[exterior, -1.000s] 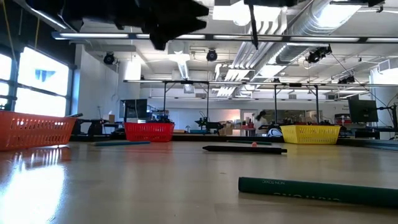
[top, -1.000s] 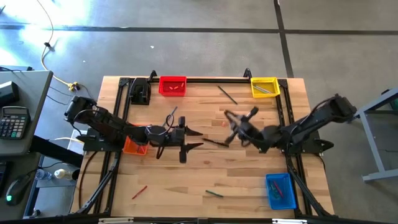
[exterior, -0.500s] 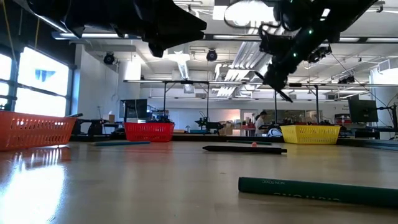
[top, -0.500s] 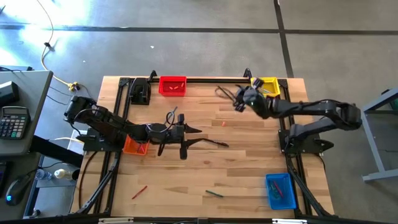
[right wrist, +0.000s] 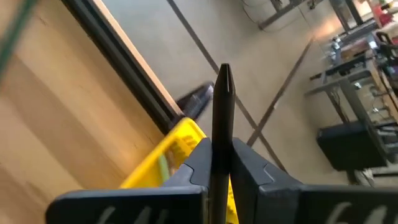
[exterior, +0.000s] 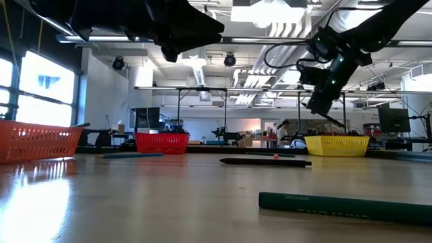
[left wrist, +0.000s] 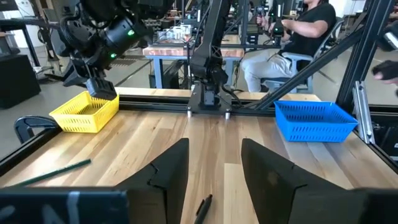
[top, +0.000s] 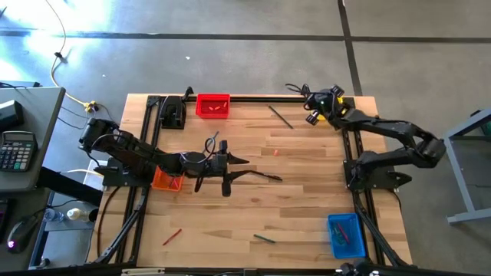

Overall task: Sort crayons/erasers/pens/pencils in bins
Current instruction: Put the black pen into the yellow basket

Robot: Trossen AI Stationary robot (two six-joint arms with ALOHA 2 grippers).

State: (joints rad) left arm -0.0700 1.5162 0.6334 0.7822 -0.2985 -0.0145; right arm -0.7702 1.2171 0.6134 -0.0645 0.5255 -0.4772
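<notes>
From above the right gripper (top: pixel 313 102) hangs over the yellow bin (top: pixel 334 104) at the table's far right corner, its wrist view shows it clamped on a black pen (right wrist: pixel 222 124), and the left gripper (left wrist: pixel 214 163) sits spread open mid-table over another pen (left wrist: pixel 202 208).

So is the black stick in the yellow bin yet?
Not yet. The right end effector holds it pinched above the yellow bin.
</notes>
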